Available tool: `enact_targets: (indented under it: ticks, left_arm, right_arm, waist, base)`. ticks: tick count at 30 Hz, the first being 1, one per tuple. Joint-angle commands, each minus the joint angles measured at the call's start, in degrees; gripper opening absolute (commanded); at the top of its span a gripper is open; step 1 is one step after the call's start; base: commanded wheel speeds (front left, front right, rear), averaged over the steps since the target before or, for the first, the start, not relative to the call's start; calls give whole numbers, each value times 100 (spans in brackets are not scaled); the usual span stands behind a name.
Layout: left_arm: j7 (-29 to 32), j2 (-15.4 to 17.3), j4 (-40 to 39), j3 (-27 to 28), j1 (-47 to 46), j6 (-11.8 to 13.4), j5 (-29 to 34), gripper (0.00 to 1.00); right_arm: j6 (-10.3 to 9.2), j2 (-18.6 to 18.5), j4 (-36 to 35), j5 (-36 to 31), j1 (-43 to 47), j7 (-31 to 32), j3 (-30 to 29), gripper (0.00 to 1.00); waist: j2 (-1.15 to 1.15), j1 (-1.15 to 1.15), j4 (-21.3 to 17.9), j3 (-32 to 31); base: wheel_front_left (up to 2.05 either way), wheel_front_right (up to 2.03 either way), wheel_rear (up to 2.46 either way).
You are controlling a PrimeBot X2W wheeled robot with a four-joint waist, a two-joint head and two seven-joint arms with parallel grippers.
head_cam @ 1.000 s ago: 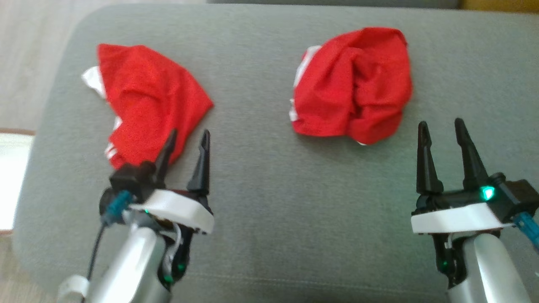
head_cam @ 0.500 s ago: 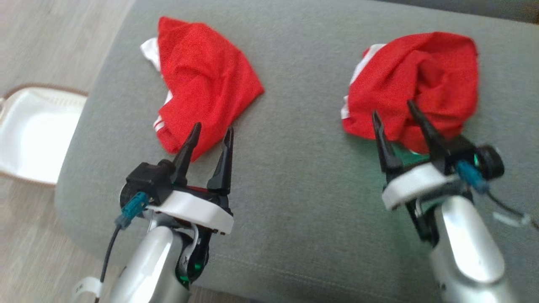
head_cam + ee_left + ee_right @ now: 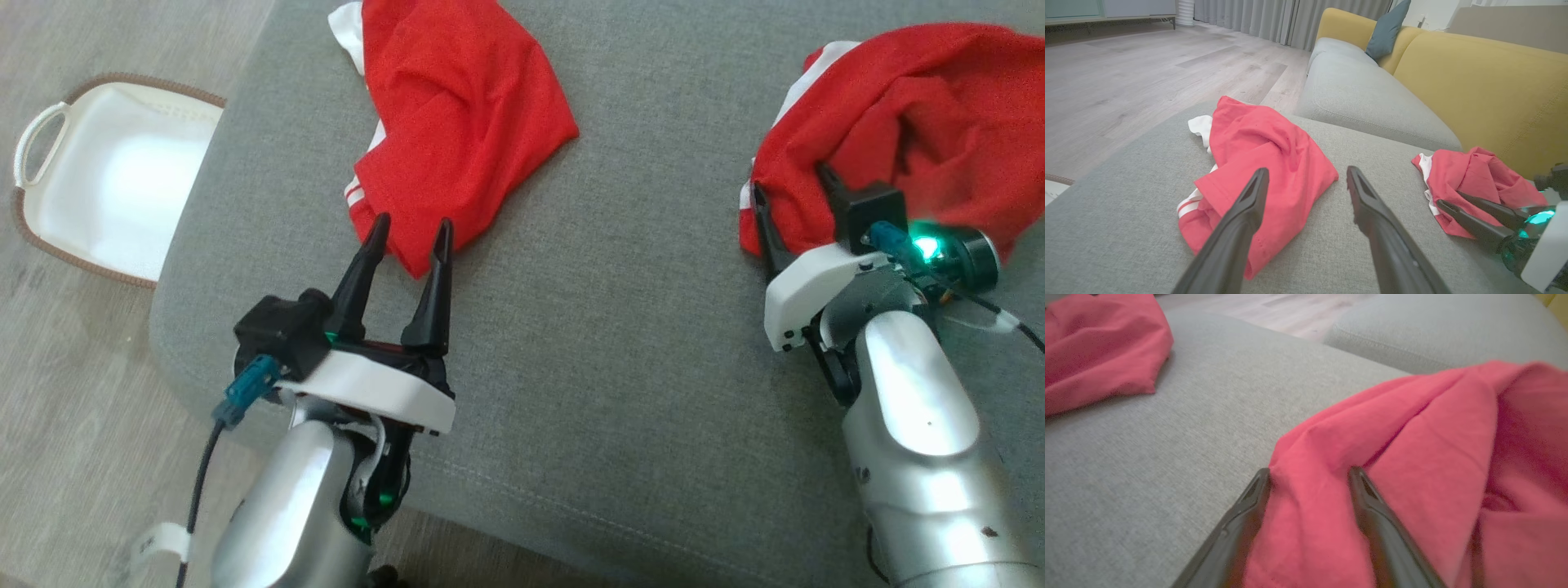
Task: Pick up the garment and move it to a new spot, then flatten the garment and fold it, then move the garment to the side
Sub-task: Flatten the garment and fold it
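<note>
Two red garments with white trim lie on the grey cushion. The left garment is loosely spread. My left gripper stands open just short of its near tip, nothing between the fingers. The right garment is crumpled in a heap. My right gripper is open, its fingers straddling a raised fold at that heap's near left edge. It also appears in the left wrist view as the right gripper against the heap.
A white basket with a brown rim sits on the wood floor left of the cushion. Beyond the cushion stand a grey sofa seat and a yellow backrest. The cushion's front edge runs close under both arms.
The head camera has swung, shifting the whole picture. My right gripper has gone forward from beside the crumpled garment onto its near edge, still open. The left gripper keeps its place by the left garment.
</note>
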Motion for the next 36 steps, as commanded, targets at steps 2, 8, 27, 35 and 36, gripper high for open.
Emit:
enact_targets:
  ticks: [2, 8, 27, 35, 36]
  left_arm:
    - [-44, 23, -194, 149, -148, 52, -36, 100]
    - [-44, 22, -137, 175, -71, 87, -40, 100]
    - [-45, 22, -208, 558, 415, 107, 140, 100]
    - [-45, 22, -259, 520, 402, 50, 193, 100]
    - [-45, 22, -261, 508, 387, 46, 201, 100]
  right_arm:
    - [24, 25, 39, 54, -179, -7, 111, 0]
    - [24, 25, 253, 684, -252, -565, 588, 0]
    - [24, 25, -1336, 3385, -1129, -1073, 1437, 0]
    - [24, 25, -1168, 3629, -526, -307, -19, 0]
    - [24, 25, -1040, 3601, -437, -180, -273, 0]
  waist:
    - [0, -1, -26, -22]
    - [0, -1, -173, -379]
    - [0, -1, -716, -1176]
    - [0, -1, -953, -1034]
    - [0, -1, -980, -998]
  base:
    - [0, 0, 0]
    - [0, 0, 0]
    - [0, 0, 0]
    - [0, 0, 0]
    - [0, 0, 0]
